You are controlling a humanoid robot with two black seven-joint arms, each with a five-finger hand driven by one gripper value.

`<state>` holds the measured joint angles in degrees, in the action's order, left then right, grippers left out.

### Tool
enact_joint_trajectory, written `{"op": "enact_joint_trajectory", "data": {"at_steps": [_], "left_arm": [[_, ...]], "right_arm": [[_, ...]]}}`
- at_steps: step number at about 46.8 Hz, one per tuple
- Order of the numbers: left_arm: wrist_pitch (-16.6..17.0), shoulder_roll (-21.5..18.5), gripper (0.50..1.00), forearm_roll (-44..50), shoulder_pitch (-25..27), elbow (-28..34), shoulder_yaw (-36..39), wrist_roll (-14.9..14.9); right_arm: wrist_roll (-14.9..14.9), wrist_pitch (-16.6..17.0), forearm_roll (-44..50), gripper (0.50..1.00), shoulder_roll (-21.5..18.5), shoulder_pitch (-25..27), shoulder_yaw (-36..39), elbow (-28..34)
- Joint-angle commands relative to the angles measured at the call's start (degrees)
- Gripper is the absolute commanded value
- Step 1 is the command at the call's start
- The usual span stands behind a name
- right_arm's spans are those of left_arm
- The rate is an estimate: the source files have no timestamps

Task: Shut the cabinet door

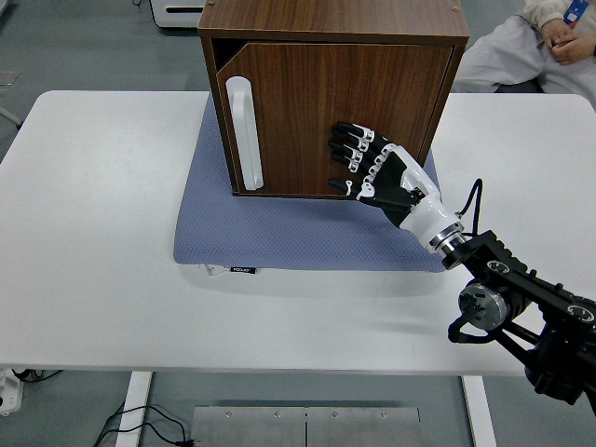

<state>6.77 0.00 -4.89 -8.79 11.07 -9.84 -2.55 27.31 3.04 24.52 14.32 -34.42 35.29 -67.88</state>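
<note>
I see my right hand (372,169) with fingers (352,142) spread flat, gripping nothing, pressed against the dark walnut-veneer cabinet door (326,116). The door sits nearly flush in the brown wooden cabinet (333,23), its white bar handle (246,133) left of my fingertips, blue mat (307,237) below.

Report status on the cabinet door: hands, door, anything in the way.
Right hand open, fingers flat against the door. Left arm not in view. Door nearly flush with the cabinet, slim gap at the handle side. Nothing blocking.
</note>
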Motion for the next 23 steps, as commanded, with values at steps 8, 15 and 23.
{"op": "enact_joint_trajectory", "data": {"at_steps": [8, 15, 23], "left_arm": [[0.0, 0.0, 1.0, -0.04, 0.0, 0.0, 0.0, 0.0], [0.0, 0.0, 1.0, -0.04, 0.0, 0.0, 0.0, 0.0], [0.0, 0.0, 1.0, 0.05, 0.0, 0.0, 0.0, 0.0]], "right_arm": [[0.02, -1.55, -2.2, 1.0, 1.23, -0.21, 0.22, 0.03], [0.11, -1.72, -2.2, 1.0, 1.85, 0.15, 1.36, 0.03], [0.29, -2.43, -3.43, 1.0, 2.64, 0.76, 2.24, -0.32]]}}
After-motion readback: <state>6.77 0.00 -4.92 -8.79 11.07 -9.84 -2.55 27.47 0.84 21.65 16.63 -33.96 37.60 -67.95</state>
